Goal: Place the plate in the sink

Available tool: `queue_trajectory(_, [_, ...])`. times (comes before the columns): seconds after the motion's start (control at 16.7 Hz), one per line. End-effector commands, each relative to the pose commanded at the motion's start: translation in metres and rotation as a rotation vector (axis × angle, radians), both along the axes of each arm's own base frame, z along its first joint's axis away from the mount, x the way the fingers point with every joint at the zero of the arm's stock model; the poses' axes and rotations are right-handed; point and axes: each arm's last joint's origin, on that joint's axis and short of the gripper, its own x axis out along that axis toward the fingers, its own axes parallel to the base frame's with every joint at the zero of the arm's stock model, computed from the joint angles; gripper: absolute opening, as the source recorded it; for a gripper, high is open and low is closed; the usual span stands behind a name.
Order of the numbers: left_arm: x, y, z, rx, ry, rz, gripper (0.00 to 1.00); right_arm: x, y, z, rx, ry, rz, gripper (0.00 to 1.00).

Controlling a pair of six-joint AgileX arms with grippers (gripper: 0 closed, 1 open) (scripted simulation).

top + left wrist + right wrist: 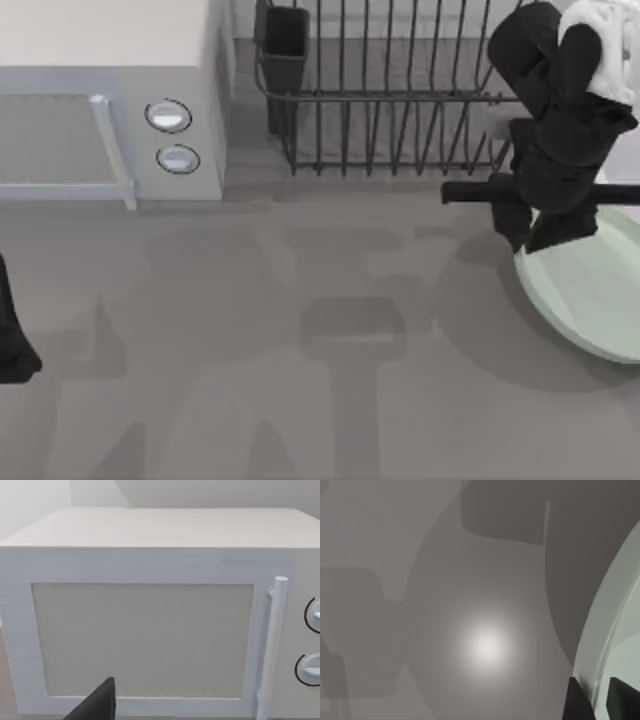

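Note:
The pale mint-green plate hangs at the table's right edge, partly cut off by the top view, and throws a wide shadow on the table to its left. My right gripper is shut on its back-left rim. In the right wrist view the dark fingertips stand on either side of the plate's rim. My left gripper is parked at the table's left edge, with one dark finger showing in front of the microwave. The sink is mostly hidden behind the plate and my right arm.
A white microwave with two round knobs stands at the back left, with its door closed. A dark wire dish rack holding a dark cup stands at the back, just left of my right arm. The grey tabletop spreads across the front.

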Motion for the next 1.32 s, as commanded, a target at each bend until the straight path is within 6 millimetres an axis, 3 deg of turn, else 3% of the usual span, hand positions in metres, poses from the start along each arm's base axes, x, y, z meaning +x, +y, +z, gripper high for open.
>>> queue_trajectory(0.18, [0.000,0.000,0.000,0.000,0.000,0.000,1.00,0.007,0.003,0.066,-0.001,0.003,0.000,0.00])
queue_trajectory(0.36, [0.000,0.000,0.000,0.000,0.000,0.000,1.00,-0.003,-0.001,0.129,0.001,-0.003,0.000,0.00])
queue_trajectory(0.6, [0.000,0.000,0.000,0.000,0.000,0.000,1.00,-0.022,-0.011,0.179,0.008,-0.020,0.000,0.00])
queue_trajectory(0.72, [0.000,0.000,0.000,0.000,0.000,0.000,1.00,-0.027,-0.013,0.188,0.010,-0.025,0.000,0.00])
queue_trajectory(1.02, [0.000,0.000,0.000,0.000,0.000,0.000,1.00,-0.026,-0.012,0.187,0.009,-0.022,0.004,0.00])
queue_trajectory(1.14, [0.000,0.000,0.000,0.000,0.000,0.000,1.00,-0.015,-0.017,0.183,0.005,-0.019,0.005,0.00])
queue_trajectory(1.32, [0.000,0.000,0.000,0.000,0.000,0.000,1.00,0.023,-0.038,0.165,-0.005,-0.007,0.005,0.00])
